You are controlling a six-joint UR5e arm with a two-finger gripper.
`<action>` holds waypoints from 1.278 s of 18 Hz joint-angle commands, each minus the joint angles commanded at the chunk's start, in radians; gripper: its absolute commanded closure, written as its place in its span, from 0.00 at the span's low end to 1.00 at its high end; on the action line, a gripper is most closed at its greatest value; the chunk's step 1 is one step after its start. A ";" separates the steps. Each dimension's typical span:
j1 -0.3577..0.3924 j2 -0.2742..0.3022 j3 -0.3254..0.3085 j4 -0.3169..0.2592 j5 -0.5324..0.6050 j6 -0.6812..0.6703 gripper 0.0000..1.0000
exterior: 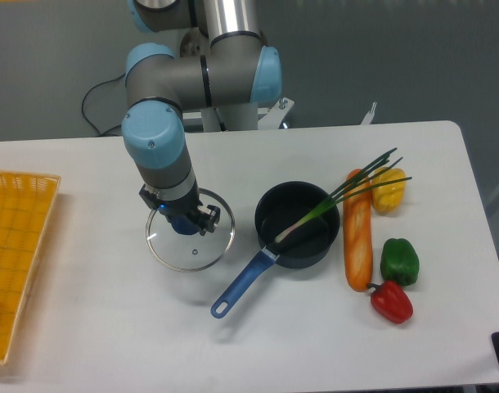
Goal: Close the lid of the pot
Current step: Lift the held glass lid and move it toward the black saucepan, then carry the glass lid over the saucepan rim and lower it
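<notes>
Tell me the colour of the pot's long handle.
Blue, lighter than the dark navy pot; the handle shows clearly in the fixed camera view.

— Where's the lid [190, 237]?

— Directly under the gripper [182, 219], held above the table. It's a round clear glass disc with a thin metal rim; the blue knob at its centre sits right at the fingertips, mostly hidden by them.

— And the pot [298, 223]?

— To the right of the gripper, just beside the lid's rim but apart from it. Small, round, dark navy, upright and uncovered. Its long blue handle runs toward the front left, ending in a loop hole below the gripper's level.
</notes>
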 joint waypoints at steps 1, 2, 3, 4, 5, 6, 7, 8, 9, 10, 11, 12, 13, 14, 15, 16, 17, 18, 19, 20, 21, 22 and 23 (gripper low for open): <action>0.000 0.000 0.000 0.002 0.000 0.000 0.43; 0.002 0.000 0.003 0.002 0.000 0.000 0.43; 0.009 0.000 0.009 0.002 0.000 0.000 0.43; 0.015 0.000 0.012 0.000 0.000 0.000 0.43; 0.017 0.000 0.012 0.000 0.000 0.002 0.43; 0.020 0.000 0.012 0.000 0.002 0.003 0.43; 0.026 0.000 0.014 0.000 0.002 0.003 0.43; 0.028 0.000 0.014 0.000 0.003 0.005 0.43; 0.029 0.000 0.014 0.000 0.009 0.018 0.43; 0.034 0.000 0.012 -0.002 0.009 0.044 0.43; 0.047 0.002 0.012 -0.009 0.009 0.066 0.43; 0.055 0.009 0.015 -0.027 0.009 0.081 0.43; 0.061 0.023 0.020 -0.043 0.009 0.092 0.43; 0.070 0.031 0.021 -0.052 0.009 0.110 0.43; 0.086 0.035 0.020 -0.055 0.009 0.130 0.43; 0.092 0.037 0.020 -0.060 0.009 0.146 0.43; 0.094 0.038 0.021 -0.060 0.009 0.159 0.43; 0.097 0.040 0.021 -0.058 0.011 0.164 0.43; 0.103 0.040 0.021 -0.058 0.009 0.169 0.43; 0.110 0.040 0.021 -0.057 0.011 0.175 0.43; 0.121 0.038 0.025 -0.057 0.011 0.190 0.43; 0.133 0.038 0.025 -0.055 0.011 0.210 0.43; 0.143 0.038 0.025 -0.052 0.012 0.225 0.43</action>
